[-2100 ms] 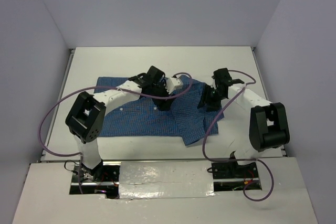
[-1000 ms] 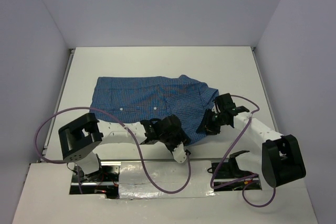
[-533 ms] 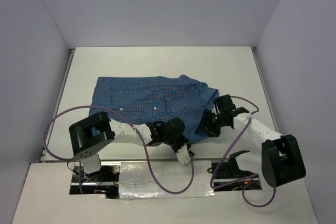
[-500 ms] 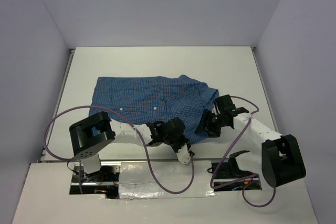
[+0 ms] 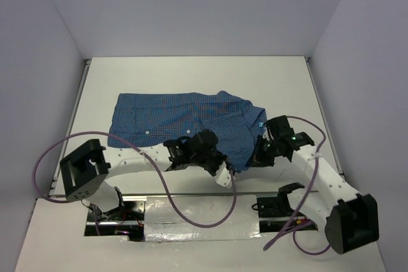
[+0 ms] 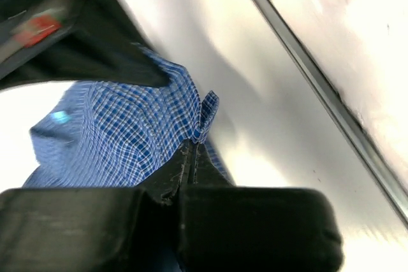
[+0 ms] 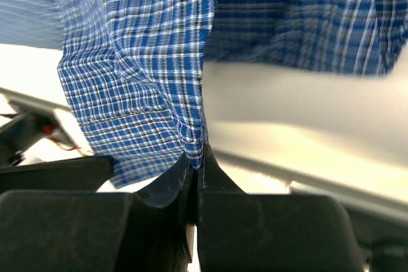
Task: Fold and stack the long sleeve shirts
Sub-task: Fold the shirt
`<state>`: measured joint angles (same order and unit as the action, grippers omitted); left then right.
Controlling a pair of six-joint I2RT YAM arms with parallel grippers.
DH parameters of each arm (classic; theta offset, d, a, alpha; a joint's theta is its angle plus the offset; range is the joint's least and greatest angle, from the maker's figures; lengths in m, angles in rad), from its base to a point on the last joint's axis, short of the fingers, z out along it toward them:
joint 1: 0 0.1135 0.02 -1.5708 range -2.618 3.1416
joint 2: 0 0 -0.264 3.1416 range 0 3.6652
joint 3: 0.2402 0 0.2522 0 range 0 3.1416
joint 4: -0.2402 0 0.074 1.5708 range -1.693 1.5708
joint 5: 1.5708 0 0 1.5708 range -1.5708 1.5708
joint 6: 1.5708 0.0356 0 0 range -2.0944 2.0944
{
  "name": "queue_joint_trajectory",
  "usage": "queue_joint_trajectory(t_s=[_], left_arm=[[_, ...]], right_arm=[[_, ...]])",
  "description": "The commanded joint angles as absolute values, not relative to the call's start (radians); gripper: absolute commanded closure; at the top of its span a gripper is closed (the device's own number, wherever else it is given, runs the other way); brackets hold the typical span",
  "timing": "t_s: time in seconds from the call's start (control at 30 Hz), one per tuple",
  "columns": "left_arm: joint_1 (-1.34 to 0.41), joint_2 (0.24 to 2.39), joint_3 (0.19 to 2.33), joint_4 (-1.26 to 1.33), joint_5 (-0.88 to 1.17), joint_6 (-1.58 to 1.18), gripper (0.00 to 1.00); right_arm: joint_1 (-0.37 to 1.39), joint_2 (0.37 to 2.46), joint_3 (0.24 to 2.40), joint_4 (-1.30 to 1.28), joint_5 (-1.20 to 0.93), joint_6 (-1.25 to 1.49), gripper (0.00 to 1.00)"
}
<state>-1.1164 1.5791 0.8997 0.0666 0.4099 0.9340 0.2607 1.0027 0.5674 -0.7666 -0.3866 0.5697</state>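
One blue checked shirt [image 5: 178, 122] lies spread across the middle of the white table [image 5: 191, 78], collar end toward the right. At its near edge the left gripper [image 6: 193, 148] reaches in, jaws pressed together on a small fold of the hem. Just right of that, the right gripper [image 7: 199, 152] has its jaws clamped on the shirt's near right edge, cloth bunched above the fingertips

White arms [image 5: 137, 155] — black joints [image 5: 80, 171], purple cables [image 5: 194, 209]
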Motion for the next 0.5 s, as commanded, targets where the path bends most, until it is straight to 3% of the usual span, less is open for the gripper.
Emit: queue_joint_trajectory(t_s=[0.0,0.47], left_arm=[[-1.057,1.493,0.972,-0.055,0.564,0.793,1.0],[-1.028,1.421,1.039,-0.229,0.707,0.698,1.0]], right_arm=[[0.265,0.898,0.679,-0.992,-0.304,0.572,1.0],[0.27,0.775,0.666,-1.175,-0.382,0.601,1.0]])
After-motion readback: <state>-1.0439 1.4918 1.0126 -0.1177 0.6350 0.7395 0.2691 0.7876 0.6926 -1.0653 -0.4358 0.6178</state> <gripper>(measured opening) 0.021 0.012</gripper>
